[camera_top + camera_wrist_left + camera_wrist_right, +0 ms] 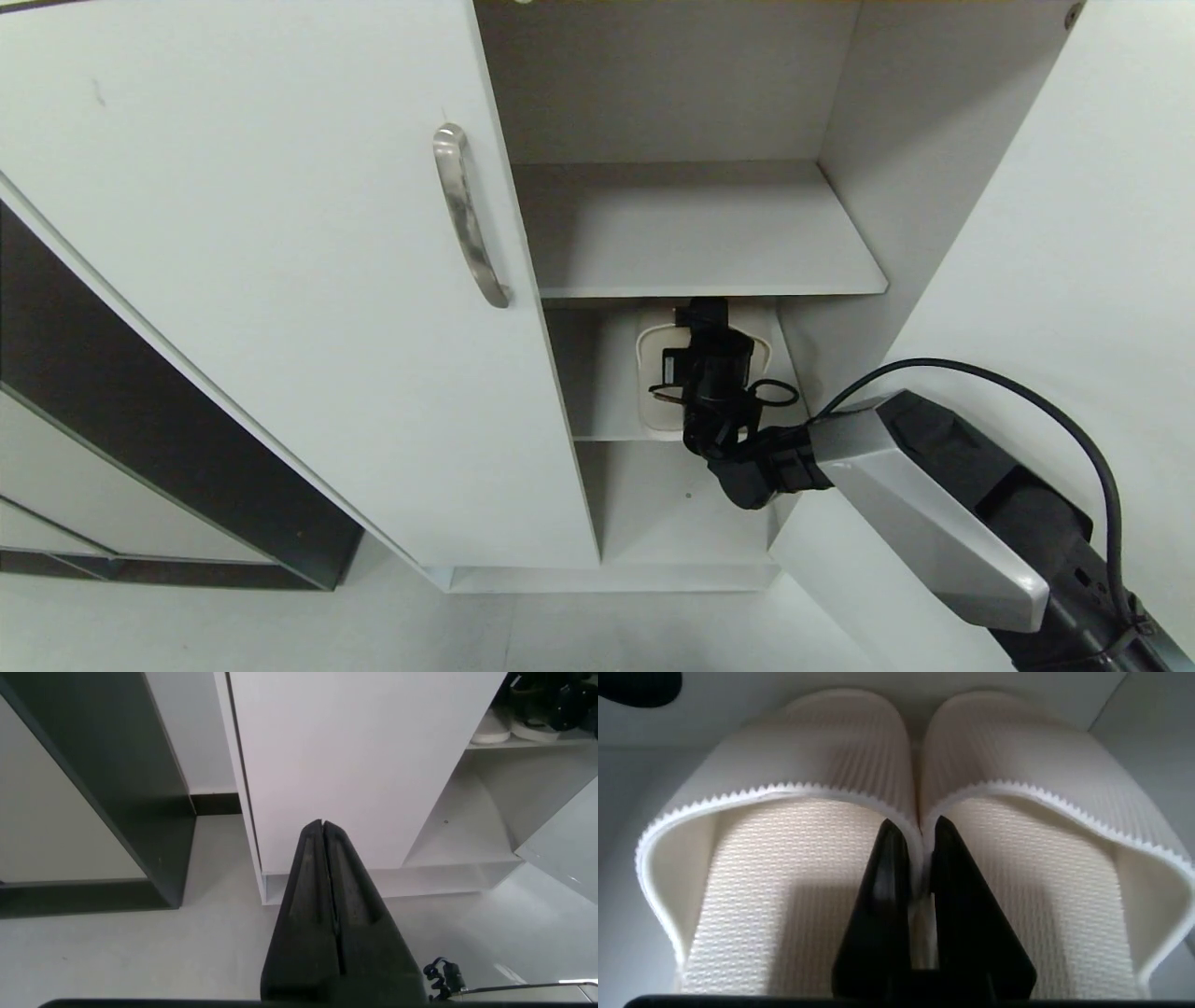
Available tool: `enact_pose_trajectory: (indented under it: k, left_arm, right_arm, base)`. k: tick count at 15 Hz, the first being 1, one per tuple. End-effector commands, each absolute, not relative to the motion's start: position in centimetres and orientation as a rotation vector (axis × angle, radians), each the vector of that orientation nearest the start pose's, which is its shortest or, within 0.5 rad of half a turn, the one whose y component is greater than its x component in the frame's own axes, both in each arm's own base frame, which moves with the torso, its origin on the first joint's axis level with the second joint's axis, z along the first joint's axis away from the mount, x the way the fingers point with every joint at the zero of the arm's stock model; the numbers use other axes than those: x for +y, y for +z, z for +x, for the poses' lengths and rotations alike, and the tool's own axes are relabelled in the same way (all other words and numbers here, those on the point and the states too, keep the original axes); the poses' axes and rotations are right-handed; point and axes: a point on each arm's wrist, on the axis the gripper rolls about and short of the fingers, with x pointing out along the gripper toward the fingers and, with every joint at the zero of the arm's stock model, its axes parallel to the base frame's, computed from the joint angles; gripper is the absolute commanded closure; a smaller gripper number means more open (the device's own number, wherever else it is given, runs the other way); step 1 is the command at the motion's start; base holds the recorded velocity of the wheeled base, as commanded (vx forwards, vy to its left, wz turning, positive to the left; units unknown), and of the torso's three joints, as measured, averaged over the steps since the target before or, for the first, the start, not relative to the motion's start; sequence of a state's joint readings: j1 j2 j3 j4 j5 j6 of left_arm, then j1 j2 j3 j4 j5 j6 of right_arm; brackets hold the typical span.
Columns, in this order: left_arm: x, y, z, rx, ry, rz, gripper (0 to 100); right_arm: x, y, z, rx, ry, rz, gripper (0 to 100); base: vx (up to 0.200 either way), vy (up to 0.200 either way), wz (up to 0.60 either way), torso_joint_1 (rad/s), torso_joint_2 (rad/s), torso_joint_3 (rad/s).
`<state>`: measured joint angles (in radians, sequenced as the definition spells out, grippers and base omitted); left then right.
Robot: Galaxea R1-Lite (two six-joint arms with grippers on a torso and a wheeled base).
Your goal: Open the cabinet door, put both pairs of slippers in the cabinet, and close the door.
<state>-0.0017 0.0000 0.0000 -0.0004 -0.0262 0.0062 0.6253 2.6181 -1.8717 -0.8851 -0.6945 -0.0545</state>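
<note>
A pair of cream slippers [653, 373] lies side by side on the cabinet's middle shelf [597, 392], toes toward the back. My right gripper [702, 313] is inside that compartment, over the pair. In the right wrist view its fingers [889, 859] are opening around the two inner side walls of the slippers [785, 905], close together between them. The cabinet's right door [1074, 280] stands open; the left door [280, 280] is closed. My left gripper [321, 826] is shut and holds nothing, low in front of the closed left door, above the floor.
The upper shelf [691, 233] and the bottom compartment [672, 513] are bare. A metal handle [467, 215] sits on the closed left door. A dark-framed panel [140, 448] stands to the left. Grey floor [560, 635] lies in front.
</note>
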Motion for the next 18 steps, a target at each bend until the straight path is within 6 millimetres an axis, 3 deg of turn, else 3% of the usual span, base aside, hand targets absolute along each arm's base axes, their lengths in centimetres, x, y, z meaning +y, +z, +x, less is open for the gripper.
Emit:
enact_pose_trajectory:
  k: [1,4,6,10,13,15,18]
  left_arm:
    - [-0.1,7.6,-2.3,0.0,-0.029,0.006,100]
    - [-0.1,7.5,-2.3,0.0,-0.029,0.006,100]
    - [-0.1,7.6,-2.3,-0.002,-0.028,0.006,100]
    - [-0.1,7.6,-2.3,0.0,-0.028,0.006,100]
    - [-0.1,7.6,-2.3,0.001,-0.028,0.005,100]
    - [-0.1,7.6,-2.3,-0.002,-0.028,0.003,100]
    - [-0.1,7.6,-2.3,0.001,-0.029,0.005,100]
  right_arm:
    - [30.3,9.6,44.3,-0.102,-0.07,0.026,0]
    - [30.3,9.6,44.0,-0.101,-0.072,0.024,0]
    - [30.4,10.0,42.7,-0.099,-0.06,0.022,0]
    - [29.7,10.9,38.8,-0.096,-0.026,0.021,0]
    - [27.9,11.1,33.2,-0.075,0.025,0.005,0]
    - [26.8,10.5,30.7,-0.056,0.047,-0.011,0]
    - [26.2,9.8,29.5,-0.039,0.059,-0.029,0]
  base:
    - [0.0,0.0,0.0,0.0,0.0,0.0]
    - [0.0,0.0,0.0,0.0,0.0,0.0]
    - [0.0,0.0,0.0,0.0,0.0,0.0]
    - [0.0,0.0,0.0,0.0,0.0,0.0]
    - [0.0,0.0,0.0,0.0,0.0,0.0]
    - [0.0,0.0,0.0,0.0,0.0,0.0]
    - [0.0,0.0,0.0,0.0,0.0,0.0]
